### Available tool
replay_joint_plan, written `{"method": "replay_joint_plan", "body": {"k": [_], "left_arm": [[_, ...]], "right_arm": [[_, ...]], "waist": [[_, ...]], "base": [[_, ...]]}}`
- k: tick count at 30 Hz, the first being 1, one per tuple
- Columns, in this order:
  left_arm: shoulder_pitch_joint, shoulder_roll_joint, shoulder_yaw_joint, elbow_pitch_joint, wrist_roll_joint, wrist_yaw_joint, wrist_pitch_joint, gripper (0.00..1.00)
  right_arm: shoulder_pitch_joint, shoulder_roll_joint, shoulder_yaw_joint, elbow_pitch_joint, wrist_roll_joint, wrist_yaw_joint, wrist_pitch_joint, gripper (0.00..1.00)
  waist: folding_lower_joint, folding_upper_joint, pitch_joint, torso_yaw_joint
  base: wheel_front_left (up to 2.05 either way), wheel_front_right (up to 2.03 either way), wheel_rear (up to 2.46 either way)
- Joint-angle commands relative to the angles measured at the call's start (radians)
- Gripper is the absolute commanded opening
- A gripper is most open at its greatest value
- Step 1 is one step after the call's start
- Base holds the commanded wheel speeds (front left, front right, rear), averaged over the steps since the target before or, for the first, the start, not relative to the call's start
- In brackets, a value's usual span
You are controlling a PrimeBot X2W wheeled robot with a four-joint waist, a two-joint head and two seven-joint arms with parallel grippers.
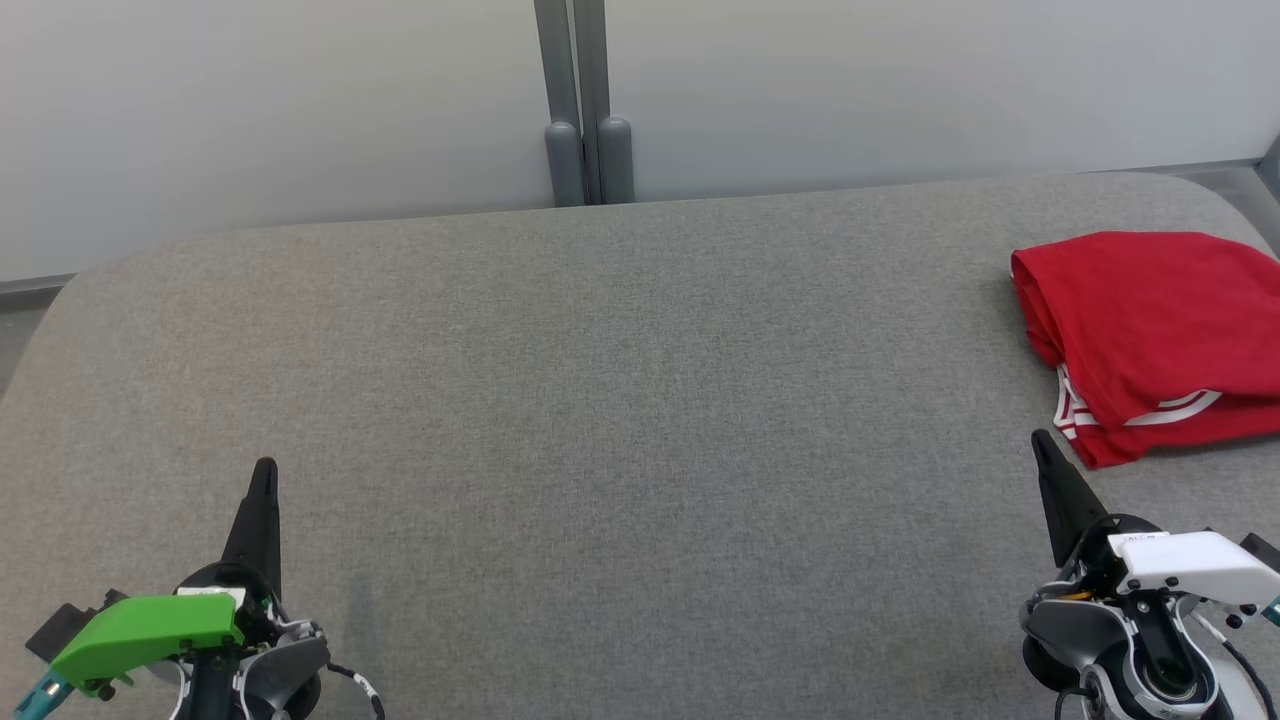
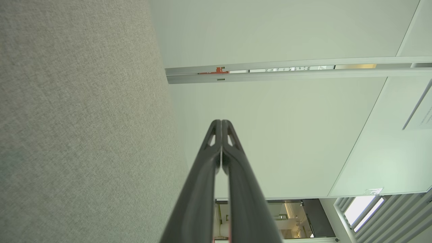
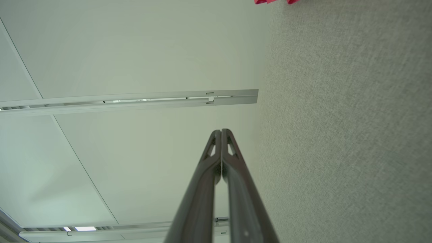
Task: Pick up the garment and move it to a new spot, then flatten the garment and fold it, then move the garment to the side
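Tools stood clenched and empty over the counter (image 1: 620, 400), the left tool (image 1: 263, 480) at lower left and the right tool (image 1: 1045, 455) just short of the garment (image 1: 1150, 330), which lay folded at the far right, its side running out of the head view. Risk seemed greatest at that edge: a nudge from the right tool's tip could have ruffled the near corner, and a pinch on the top layer alone would likely have pulled the fold open or dragged the cloth off the counter. White trim marked the red garment, but no brand or lettering was readable; wall signs (image 2: 422, 116) in the left wrist view were too small to read.
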Motion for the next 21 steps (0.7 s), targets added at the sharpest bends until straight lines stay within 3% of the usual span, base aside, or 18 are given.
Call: {"method": "replay_joint_plan", "body": {"k": [1,21], "left_arm": [[-0.010,0.001,0.002,-0.002,-0.001,-0.007,0.003,0.00],[-0.010,0.001,0.002,-0.002,-0.001,-0.007,0.003,0.00]], "right_arm": [[-0.006,-0.001,-0.001,0.002,0.007,0.000,0.003,0.00],[-0.006,-0.001,-0.001,0.002,0.007,0.000,0.002,0.00]], "waist": [[0.0000,0.0000,0.000,0.000],[0.0000,0.0000,0.000,0.000]], "base": [[0.00,0.00,0.00],[0.00,0.00,0.00]]}}
